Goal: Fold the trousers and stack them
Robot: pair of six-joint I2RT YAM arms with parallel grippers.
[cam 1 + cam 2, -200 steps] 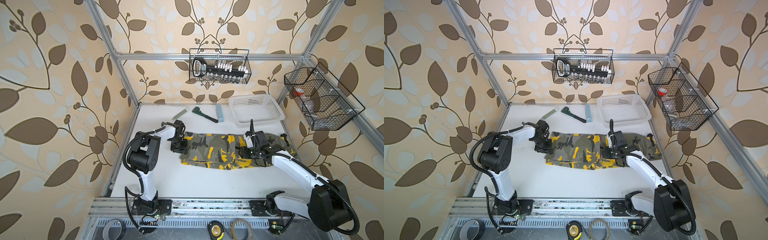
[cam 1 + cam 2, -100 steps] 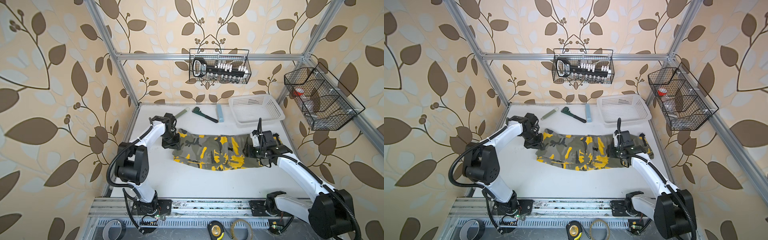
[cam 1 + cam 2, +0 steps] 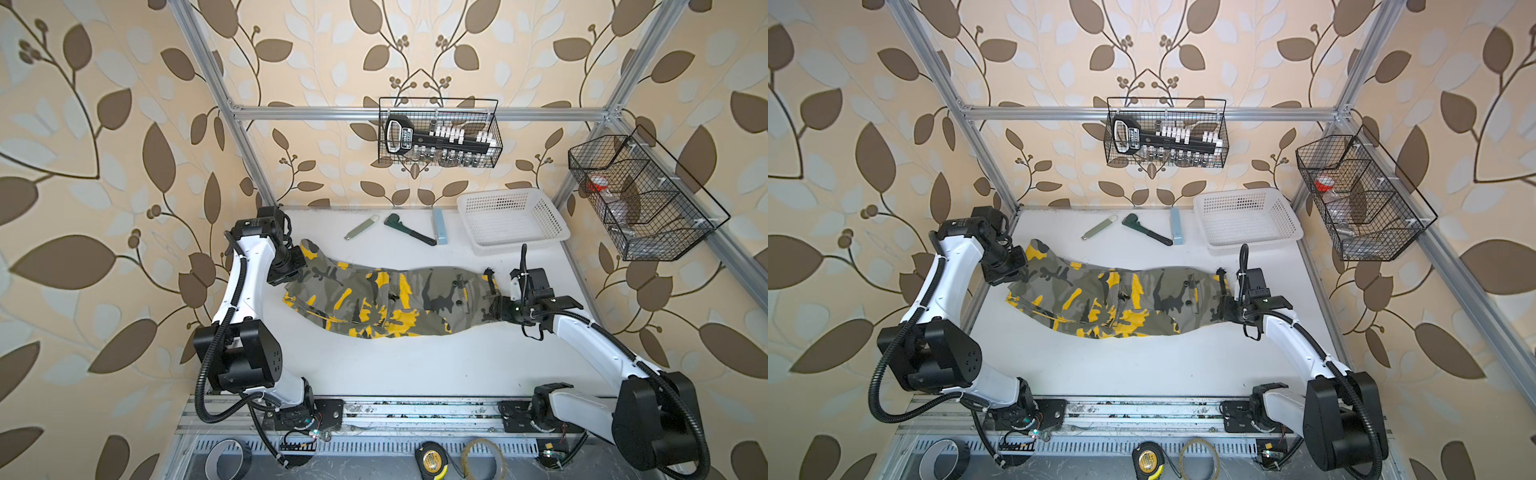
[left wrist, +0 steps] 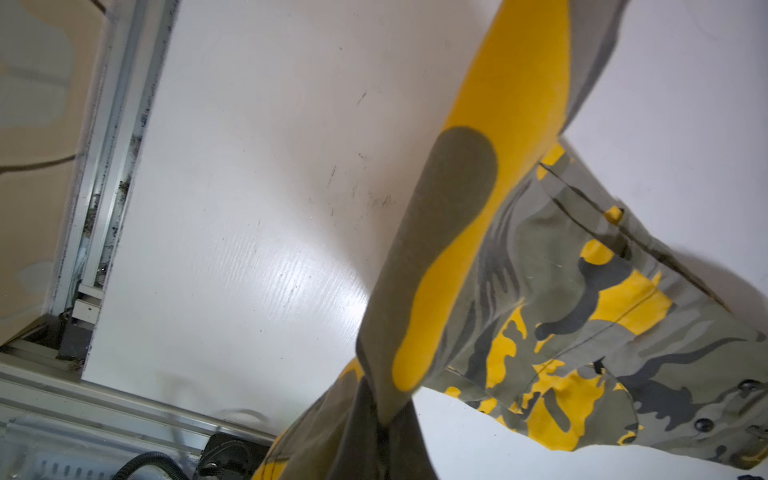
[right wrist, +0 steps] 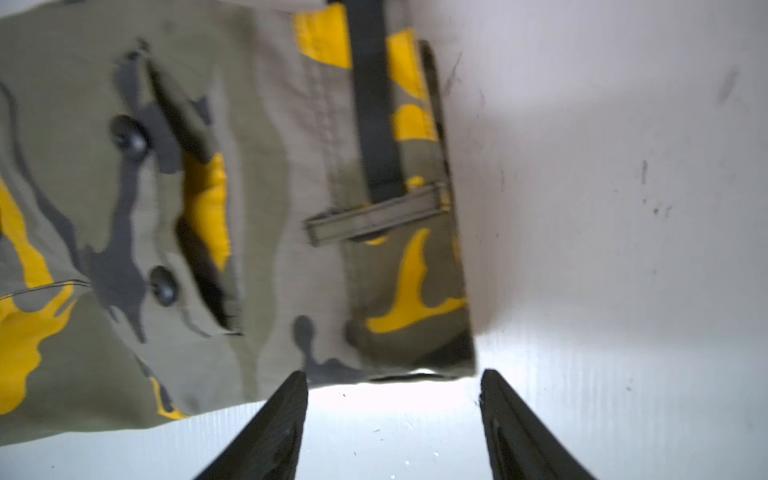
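Left tool (image 3: 299, 269) pinches the trousers (image 3: 374, 295) leg at the frame's left, right tool (image 5: 392, 376) hangs open, so a hard pull could drag everything crooked.

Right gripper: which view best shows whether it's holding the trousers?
Right wrist view: the right gripper stands open over bare table, just short of the trousers. Both top views show only a small dark shape beside them; the left wrist view misses it.

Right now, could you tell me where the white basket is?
In both top views the white basket sits at the back right corner of the table, beside the pale blue block.
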